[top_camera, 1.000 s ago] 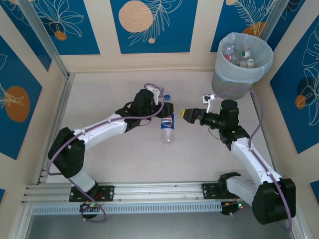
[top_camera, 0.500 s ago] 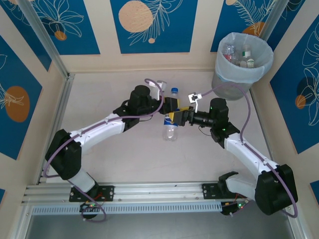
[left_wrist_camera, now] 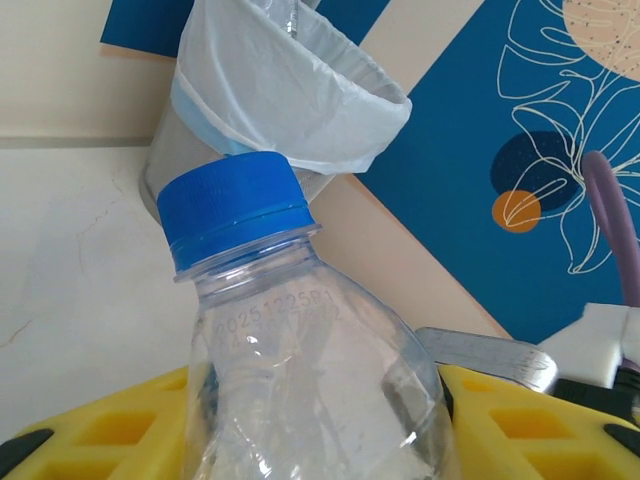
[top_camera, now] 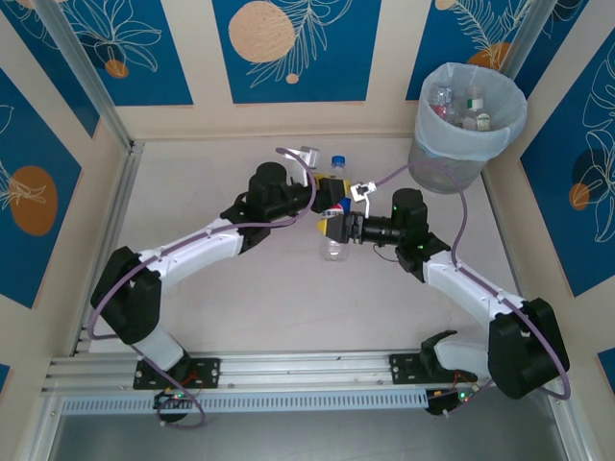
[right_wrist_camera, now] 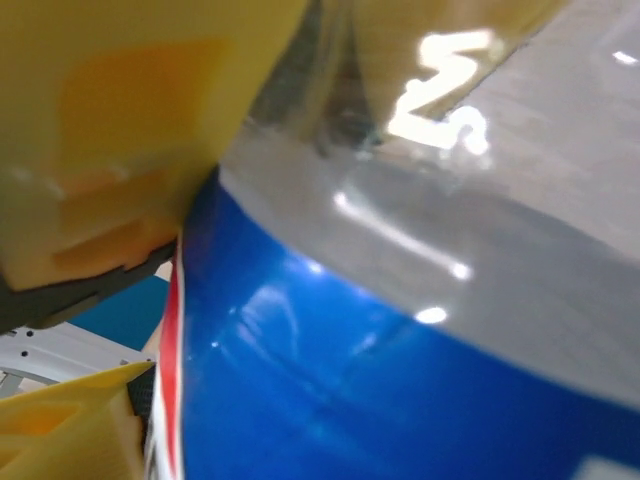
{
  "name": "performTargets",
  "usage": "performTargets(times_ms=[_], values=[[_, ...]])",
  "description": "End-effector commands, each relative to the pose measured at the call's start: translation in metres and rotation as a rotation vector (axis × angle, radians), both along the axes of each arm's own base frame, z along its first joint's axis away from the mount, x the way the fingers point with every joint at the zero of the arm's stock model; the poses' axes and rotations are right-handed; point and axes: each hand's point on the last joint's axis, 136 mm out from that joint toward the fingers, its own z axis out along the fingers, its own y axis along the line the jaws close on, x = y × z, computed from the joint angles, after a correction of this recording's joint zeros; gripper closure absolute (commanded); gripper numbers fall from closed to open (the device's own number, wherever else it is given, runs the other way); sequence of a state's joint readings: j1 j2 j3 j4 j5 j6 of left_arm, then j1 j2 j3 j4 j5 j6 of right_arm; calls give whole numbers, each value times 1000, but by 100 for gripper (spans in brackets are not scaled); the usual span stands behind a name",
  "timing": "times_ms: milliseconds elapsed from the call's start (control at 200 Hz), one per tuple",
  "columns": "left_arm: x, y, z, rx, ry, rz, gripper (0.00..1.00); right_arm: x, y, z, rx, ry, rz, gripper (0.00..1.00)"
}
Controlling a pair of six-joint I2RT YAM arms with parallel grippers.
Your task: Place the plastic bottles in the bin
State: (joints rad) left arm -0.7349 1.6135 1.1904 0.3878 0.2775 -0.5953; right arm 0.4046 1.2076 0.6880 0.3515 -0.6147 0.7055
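Clear plastic with a blue cap and a blue label: that is the bottle (top_camera: pixel 332 248) I see between my two arms, over the middle of the pale table (top_camera: pixel 240 298) and somewhat nearer its far edge. From overhead its cap points toward the far edge. I cannot tell whether its base touches the table.

My left gripper (top_camera: pixel 333 197) grips the bottle's upper body. On the left wrist camera its yellow fingers (left_wrist_camera: pixel 100 440) sit tight on both sides of the bottle (left_wrist_camera: pixel 300 340), below the neck.

My right gripper (top_camera: pixel 336 229) comes in from the right at the label band, just beside the left one. On the right wrist camera one yellow finger (right_wrist_camera: pixel 120 120) lies against the bottle (right_wrist_camera: pixel 350 400). I cannot tell whether those jaws have clamped.

At the table's far right corner, well apart from the bottle, stands the round grey bin (top_camera: pixel 442 163) with a translucent white liner. Several other clear bottles (top_camera: pixel 461 106) lie inside.
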Motion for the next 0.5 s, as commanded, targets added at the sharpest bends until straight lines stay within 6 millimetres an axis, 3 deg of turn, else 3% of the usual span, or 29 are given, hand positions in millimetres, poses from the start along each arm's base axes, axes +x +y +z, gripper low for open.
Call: performTargets(times_ms=[0, 235, 495], values=[[2, 1, 19, -47, -64, -2, 48, 0, 3, 9, 13, -13, 38, 34], [-2, 1, 21, -22, -36, -25, 40, 4, 4, 7, -10, -17, 56, 53], [-13, 3, 39, -100, 19, -118, 9, 9, 0, 0, -40, -13, 22, 60]])
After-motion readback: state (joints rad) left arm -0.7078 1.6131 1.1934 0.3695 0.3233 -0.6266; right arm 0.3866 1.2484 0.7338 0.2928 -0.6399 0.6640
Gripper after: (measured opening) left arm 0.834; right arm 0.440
